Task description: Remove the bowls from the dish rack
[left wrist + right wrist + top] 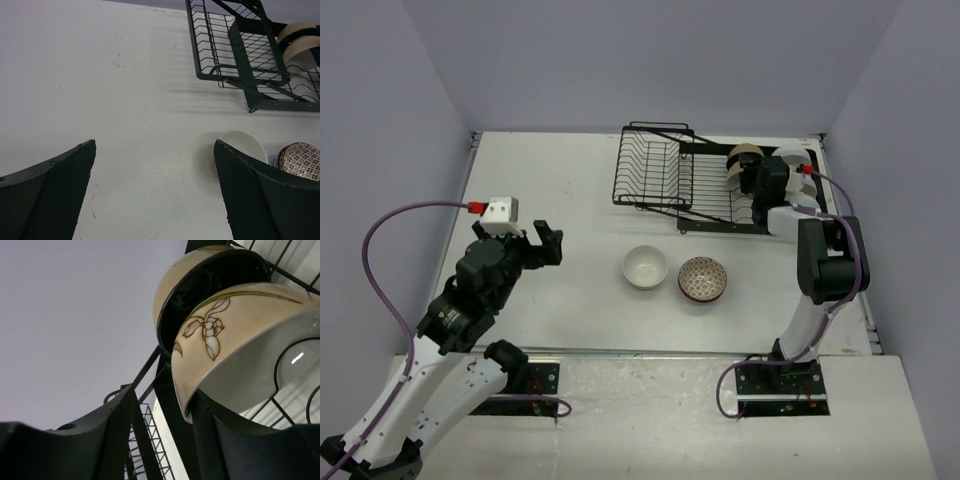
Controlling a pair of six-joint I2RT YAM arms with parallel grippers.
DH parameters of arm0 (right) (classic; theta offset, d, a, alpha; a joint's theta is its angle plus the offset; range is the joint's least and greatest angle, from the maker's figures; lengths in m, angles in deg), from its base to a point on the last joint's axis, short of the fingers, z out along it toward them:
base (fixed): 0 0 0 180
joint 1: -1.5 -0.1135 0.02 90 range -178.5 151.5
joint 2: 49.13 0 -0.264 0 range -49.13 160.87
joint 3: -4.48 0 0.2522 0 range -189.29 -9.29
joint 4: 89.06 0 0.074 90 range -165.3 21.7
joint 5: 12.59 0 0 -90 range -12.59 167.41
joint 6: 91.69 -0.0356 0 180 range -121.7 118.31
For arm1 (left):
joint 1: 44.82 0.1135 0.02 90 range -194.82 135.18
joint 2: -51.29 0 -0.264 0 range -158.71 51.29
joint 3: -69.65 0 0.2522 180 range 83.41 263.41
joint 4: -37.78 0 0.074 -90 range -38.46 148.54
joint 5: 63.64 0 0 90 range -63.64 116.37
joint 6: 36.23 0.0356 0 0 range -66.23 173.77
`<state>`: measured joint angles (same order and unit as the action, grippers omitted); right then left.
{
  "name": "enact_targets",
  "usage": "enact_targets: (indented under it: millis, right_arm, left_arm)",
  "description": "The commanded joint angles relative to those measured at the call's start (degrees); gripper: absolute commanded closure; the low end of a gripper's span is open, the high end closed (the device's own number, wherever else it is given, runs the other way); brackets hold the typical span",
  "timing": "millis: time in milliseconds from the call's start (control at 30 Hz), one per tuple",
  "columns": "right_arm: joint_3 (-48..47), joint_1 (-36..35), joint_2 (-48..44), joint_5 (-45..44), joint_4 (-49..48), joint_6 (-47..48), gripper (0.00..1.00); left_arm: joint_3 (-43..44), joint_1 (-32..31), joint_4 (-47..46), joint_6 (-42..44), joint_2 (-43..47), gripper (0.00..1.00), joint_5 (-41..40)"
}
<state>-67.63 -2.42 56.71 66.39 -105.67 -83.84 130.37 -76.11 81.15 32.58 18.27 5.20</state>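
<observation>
The black wire dish rack (655, 170) lies at the back of the table, its right end holding upright bowls (745, 155). In the right wrist view a cream bowl with a painted flower (225, 335) leans in front of a tan bowl that is black inside (210, 285). My right gripper (162, 395) straddles the flowered bowl's rim. One finger is inside the bowl, and the other stands outside with a gap to the wall. A white bowl (645, 267) and a reddish patterned bowl (704, 279) sit on the table. My left gripper (155, 145) hovers wide open, holding nothing.
The rack's slotted left section (235, 50) holds no dishes. A purple cable (380, 240) loops off the left arm. The table's right edge (865, 290) runs close behind the right arm. The white bowl (245, 145) and patterned bowl (302, 160) sit side by side.
</observation>
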Motion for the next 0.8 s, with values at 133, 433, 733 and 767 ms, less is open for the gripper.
enact_targets:
  millis: [133,433,733,767]
  right_arm:
    - [-1.2,0.3,2.8,-1.5,-7.6,0.8,0.66]
    - [4.9,0.3,3.6,-1.1,-15.3,-1.7,0.9]
    - [7.2,0.3,4.0,-1.5,-21.9,2.2,1.0]
    - [7.5,0.3,4.0,-1.3,-22.5,3.0,1.0]
  left_arm:
    - [-0.5,-1.1,-2.2,1.9,0.7,0.0,0.3]
    - [-0.4,-1.3,-2.1,1.9,0.8,0.0,0.3]
    - [-0.5,-1.4,-2.1,2.0,0.6,0.0,0.6]
    - [-0.5,-1.4,-2.1,2.0,0.5,0.0,0.5]
